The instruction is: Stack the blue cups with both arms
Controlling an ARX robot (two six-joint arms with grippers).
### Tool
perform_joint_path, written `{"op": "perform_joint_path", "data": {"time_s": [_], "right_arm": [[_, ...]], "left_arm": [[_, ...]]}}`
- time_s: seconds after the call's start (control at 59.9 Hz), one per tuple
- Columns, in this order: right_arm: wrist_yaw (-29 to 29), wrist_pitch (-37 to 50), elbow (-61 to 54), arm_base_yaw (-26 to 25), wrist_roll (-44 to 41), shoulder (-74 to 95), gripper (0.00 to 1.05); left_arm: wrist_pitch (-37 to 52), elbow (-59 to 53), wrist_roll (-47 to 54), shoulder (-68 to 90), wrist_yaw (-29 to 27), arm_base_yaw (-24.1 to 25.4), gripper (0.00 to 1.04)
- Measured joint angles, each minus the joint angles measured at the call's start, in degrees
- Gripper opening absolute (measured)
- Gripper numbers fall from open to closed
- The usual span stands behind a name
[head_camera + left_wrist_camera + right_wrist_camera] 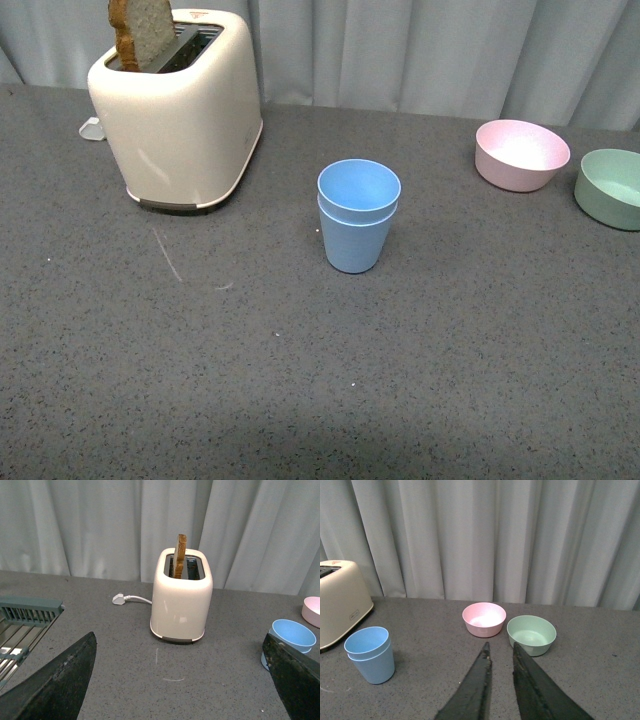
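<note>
Surface [450,380]: dark grey, speckled, a few pale scuff marks in front of the toaster. Toaster [180,110]: cream, rounded, stands upright at far left. One slice of brown toast [140,32] sticks up out of its slot, leaning slightly. White plug [119,599] and cord lie on the surface just beside the toaster. Pink bowl [521,154] and green bowl [610,187] sit far right, close together, apart, both upright. Grey-green rack [25,615] shows at the edge of the left wrist view. Pale grey curtain [420,50] hangs behind everything.
</note>
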State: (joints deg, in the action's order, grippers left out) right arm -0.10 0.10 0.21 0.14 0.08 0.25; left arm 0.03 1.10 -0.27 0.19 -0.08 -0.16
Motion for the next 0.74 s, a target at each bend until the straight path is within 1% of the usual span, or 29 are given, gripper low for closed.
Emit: {"op": "perform_joint_path", "data": {"time_s": [0.117, 0.167, 0.251, 0.301, 0.334, 0.401, 0.484, 0.735], "right_arm": [[0.02, 0.0, 0.0, 0.0, 0.0, -0.02, 0.39], [0.02, 0.0, 0.0, 0.0, 0.0, -0.02, 0.53], [0.02, 0.0, 0.0, 0.0, 0.0, -0.04, 0.71], [0.02, 0.0, 0.0, 0.0, 0.0, -0.02, 0.78], [0.02, 0.0, 0.0, 0.0, 0.0, -0.02, 0.87], [0.02, 0.0, 0.0, 0.0, 0.04, -0.02, 0.97], [0.02, 0.0, 0.0, 0.0, 0.04, -0.02, 0.94], [0.02, 0.0, 0.0, 0.0, 0.04, -0.02, 0.95]], "left_arm": [[0.0, 0.0, -0.02, 0.0, 0.0, 0.0, 0.98], [0.0, 0.0, 0.0, 0.0, 0.0, 0.0, 0.98], [0.0, 0.0, -0.02, 0.0, 0.0, 0.0, 0.98], [0.0, 0.0, -0.02, 0.0, 0.0, 0.0, 0.98], [0.0, 0.0, -0.02, 0.0, 0.0, 0.0, 0.98], [0.0, 0.0, 0.0, 0.0, 0.0, 0.0, 0.98], [0.0, 0.0, -0.02, 0.0, 0.0, 0.0, 0.98], [0.0, 0.0, 0.0, 0.0, 0.0, 0.0, 0.98]]}}
